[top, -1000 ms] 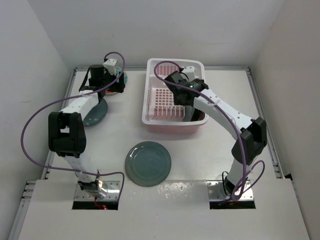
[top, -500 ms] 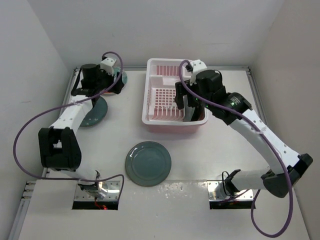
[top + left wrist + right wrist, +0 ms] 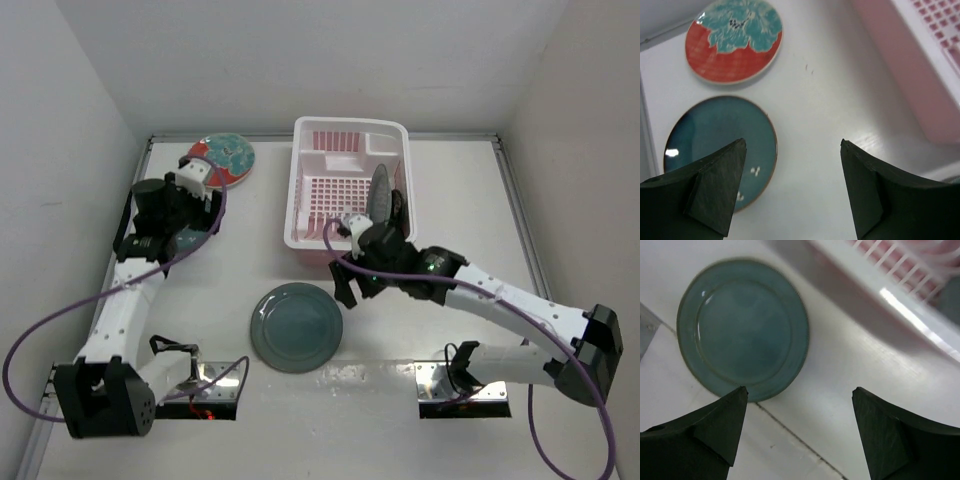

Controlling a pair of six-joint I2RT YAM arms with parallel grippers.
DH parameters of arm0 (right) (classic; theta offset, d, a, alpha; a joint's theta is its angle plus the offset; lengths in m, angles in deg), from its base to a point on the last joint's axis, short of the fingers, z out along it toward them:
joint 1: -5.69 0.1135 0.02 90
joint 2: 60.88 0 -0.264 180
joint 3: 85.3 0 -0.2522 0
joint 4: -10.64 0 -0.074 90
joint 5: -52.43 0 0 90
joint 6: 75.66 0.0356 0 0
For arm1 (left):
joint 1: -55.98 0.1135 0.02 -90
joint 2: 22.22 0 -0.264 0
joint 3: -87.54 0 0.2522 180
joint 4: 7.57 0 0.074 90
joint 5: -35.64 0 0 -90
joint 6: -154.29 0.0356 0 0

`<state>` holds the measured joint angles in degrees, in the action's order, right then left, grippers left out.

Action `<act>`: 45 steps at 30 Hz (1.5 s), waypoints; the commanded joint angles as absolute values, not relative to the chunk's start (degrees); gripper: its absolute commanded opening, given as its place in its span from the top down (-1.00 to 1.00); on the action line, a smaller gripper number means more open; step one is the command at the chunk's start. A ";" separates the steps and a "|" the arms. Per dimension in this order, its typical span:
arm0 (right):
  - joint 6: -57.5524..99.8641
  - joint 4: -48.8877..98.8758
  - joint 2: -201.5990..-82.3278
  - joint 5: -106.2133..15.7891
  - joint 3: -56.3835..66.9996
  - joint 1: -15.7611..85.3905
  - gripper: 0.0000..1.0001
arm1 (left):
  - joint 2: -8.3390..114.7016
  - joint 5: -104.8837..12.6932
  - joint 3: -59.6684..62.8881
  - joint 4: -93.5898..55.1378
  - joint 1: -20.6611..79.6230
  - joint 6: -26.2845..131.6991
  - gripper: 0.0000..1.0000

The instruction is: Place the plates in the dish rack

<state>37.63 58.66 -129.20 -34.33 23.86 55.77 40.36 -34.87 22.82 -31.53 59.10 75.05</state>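
Left gripper (image 3: pixel 792 150), dark fingers spread wide and empty, hangs over a glossy dark teal round plate (image 3: pixel 715 140), mostly hidden by the arm from above; beyond it lies a red round plate with a teal flower (image 3: pixel 732 40). Right gripper (image 3: pixel 799 392), also spread and empty, hovers between a grey-teal rimmed plate (image 3: pixel 742 327) and the pink-and-white slotted plastic dish rack (image 3: pixel 900 305); the overhead view shows a grey plate (image 3: pixel 382 200) upright inside, at its right.

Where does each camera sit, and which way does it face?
Top external: above and behind, facing down on table, dish rack, left arm, right arm.
Left wrist: on that wrist, facing down past the open left gripper at red plate, dark teal plate.
Right wrist: likewise, past the open right gripper at grey-teal plate.
Shared: top and right wrist show that plate.
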 commanded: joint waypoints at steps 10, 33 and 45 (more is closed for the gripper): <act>59.07 29.59 -133.74 -41.35 49.64 60.53 -0.70 | 21.81 -44.77 32.90 -38.29 59.94 77.39 -0.66; 72.17 -6.26 -155.10 -46.62 63.27 60.53 0.92 | 15.30 -44.78 33.44 -42.25 57.65 74.83 -0.66; 54.08 24.09 -131.83 -30.02 45.64 67.30 1.00 | 17.06 -44.08 32.39 -42.25 57.65 76.06 -0.66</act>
